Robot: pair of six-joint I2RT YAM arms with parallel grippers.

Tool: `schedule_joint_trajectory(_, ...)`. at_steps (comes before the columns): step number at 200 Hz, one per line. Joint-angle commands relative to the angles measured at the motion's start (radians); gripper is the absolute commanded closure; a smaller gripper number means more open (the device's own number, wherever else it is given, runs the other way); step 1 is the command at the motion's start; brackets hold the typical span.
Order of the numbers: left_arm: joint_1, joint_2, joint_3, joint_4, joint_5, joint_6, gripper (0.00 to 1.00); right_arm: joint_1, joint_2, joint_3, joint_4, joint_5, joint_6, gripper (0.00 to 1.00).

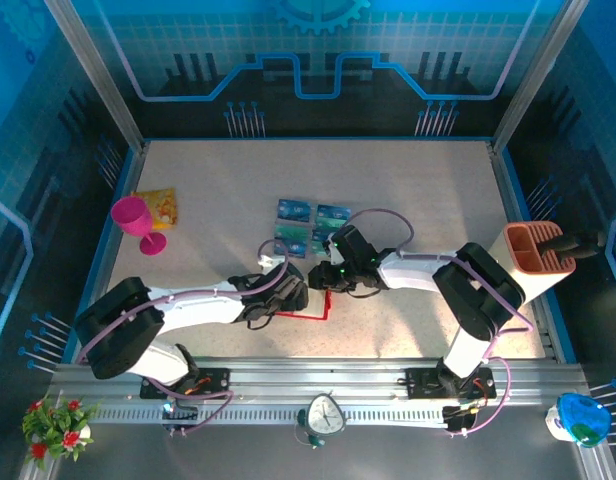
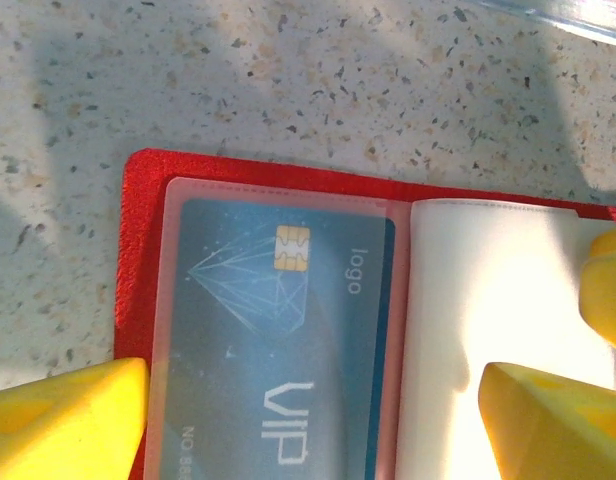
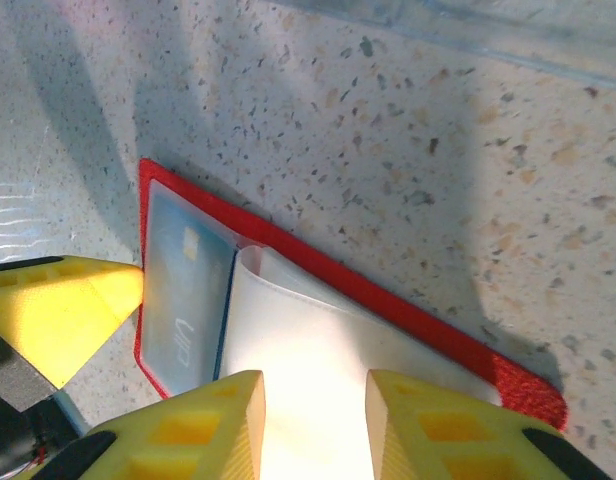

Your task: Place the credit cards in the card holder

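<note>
The red card holder [image 2: 138, 250] lies open on the table, also seen at its rim [image 3: 408, 310] and as a red strip [image 1: 313, 312] between the arms. A blue VIP credit card [image 2: 278, 330] sits inside its left clear sleeve [image 3: 183, 300]. White inner sleeves [image 3: 318, 350] curl up on the right half. My left gripper [image 2: 313, 400] is open just above the card side. My right gripper [image 3: 313, 400] is open over the white sleeves. Several more blue and teal credit cards [image 1: 313, 228] lie flat on the table behind the grippers [image 1: 308, 285].
A pink goblet [image 1: 138, 220] and a yellow-orange packet [image 1: 158, 205] stand at the far left. An orange-brown slotted organizer [image 1: 536, 247] is at the right edge. Glass walls enclose the table on three sides.
</note>
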Motion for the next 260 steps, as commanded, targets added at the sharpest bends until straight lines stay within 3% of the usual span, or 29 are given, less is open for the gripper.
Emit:
schedule_joint_trajectory(1,-0.006,-0.071,-0.001,0.002,0.036,0.001,0.12,0.013,0.033,0.039,0.034,-0.025,0.028,0.67)
schedule_joint_trajectory(66,-0.005,-0.179,-0.015,-0.044,0.007,0.007,0.09,0.028,0.010,0.038,0.010,0.012,0.026,0.68)
schedule_joint_trajectory(123,-0.005,-0.212,-0.011,-0.058,0.012,0.007,0.09,0.042,-0.207,-0.010,-0.171,0.216,-0.055,0.69)
schedule_joint_trajectory(160,-0.006,-0.198,0.019,-0.067,0.024,0.019,0.08,0.096,-0.242,-0.016,-0.273,0.334,-0.098,0.56)
schedule_joint_trajectory(193,-0.005,-0.184,0.038,-0.073,0.031,0.021,0.07,0.132,-0.197,-0.017,-0.281,0.374,-0.104,0.55)
schedule_joint_trajectory(210,-0.006,-0.177,0.049,-0.079,0.036,0.020,0.07,0.132,-0.182,-0.024,-0.272,0.387,-0.107,0.60)
schedule_joint_trajectory(240,-0.008,-0.160,0.074,-0.078,0.057,0.025,0.06,0.112,-0.181,-0.048,-0.271,0.403,-0.132,0.88)
schedule_joint_trajectory(260,-0.013,-0.136,0.093,-0.069,0.074,0.027,0.07,0.084,-0.189,-0.069,-0.266,0.396,-0.153,0.99)
